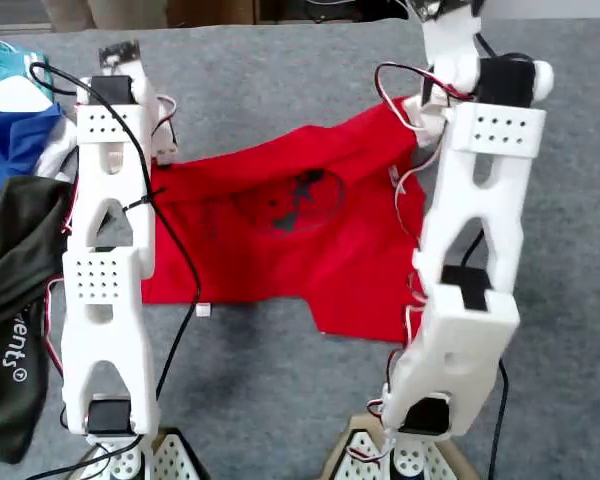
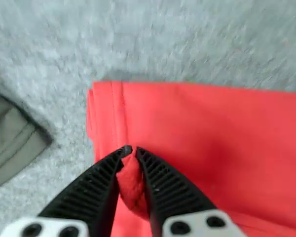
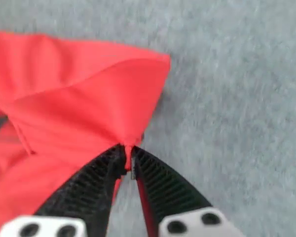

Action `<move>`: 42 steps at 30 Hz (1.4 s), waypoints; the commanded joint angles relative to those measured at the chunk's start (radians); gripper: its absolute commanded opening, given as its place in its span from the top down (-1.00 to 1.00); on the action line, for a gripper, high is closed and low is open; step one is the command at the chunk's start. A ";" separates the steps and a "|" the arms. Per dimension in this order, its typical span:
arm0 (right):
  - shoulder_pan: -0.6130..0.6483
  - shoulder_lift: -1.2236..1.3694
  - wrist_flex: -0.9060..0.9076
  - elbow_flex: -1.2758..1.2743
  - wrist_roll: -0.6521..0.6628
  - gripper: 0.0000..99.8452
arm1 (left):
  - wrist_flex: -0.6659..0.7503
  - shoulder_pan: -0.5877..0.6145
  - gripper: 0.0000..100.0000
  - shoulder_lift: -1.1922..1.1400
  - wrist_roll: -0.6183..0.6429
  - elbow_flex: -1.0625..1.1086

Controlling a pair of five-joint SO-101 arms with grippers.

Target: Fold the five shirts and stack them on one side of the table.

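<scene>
At the left edge of the grey table [image 1: 280,100] the unfolded shirts lie heaped, a blue shirt [image 1: 15,140] farther off and a dark shirt [image 1: 15,260] nearer my bases. My left gripper [image 2: 129,150] is pressed together on a small ridge of the red shirt [image 1: 280,250], just inside a hemmed corner. That corner lies flat on the table, with the dark shirt's edge near it. The red shirt is spread across the middle between my two arms, print side up. My right gripper [image 3: 127,149] pinches the same shirt at its other far corner, where the cloth rises off the table in a tent toward the jaws.

I judge this to be the first fold of this shirt, with the heap not yet begun. To do it well, I should lift both corners to an equal height, only enough for the cloth to clear itself. Then I should carry them together toward the near hem, so the edge between my grippers runs straight and lightly taut. If one side leads, the fold will skew. My left pinch holds little cloth, so I should go slowly there and steer clear of the dark shirt. I should lay the edge down squarely before letting go.
</scene>
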State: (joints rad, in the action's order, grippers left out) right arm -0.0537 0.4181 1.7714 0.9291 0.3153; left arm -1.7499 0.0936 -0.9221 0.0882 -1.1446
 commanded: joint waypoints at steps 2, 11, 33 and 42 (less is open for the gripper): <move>-0.015 -0.191 0.008 -0.185 0.020 0.99 | -0.012 -0.046 0.96 0.199 -0.031 0.147; -0.016 -0.504 -0.100 -0.644 0.021 0.99 | -0.008 -0.060 0.96 0.449 -0.031 0.428; -0.018 -1.299 -0.422 -1.785 0.018 0.99 | -0.008 -0.006 0.96 0.463 -0.117 0.680; -0.018 -1.299 -0.417 -1.840 0.020 0.99 | -0.008 -0.002 0.96 0.464 -0.143 0.727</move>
State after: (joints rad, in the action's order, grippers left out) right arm -0.0522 -0.8554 1.3679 -0.9122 0.3276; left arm -1.7499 0.0844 -0.5324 -0.0361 -0.4173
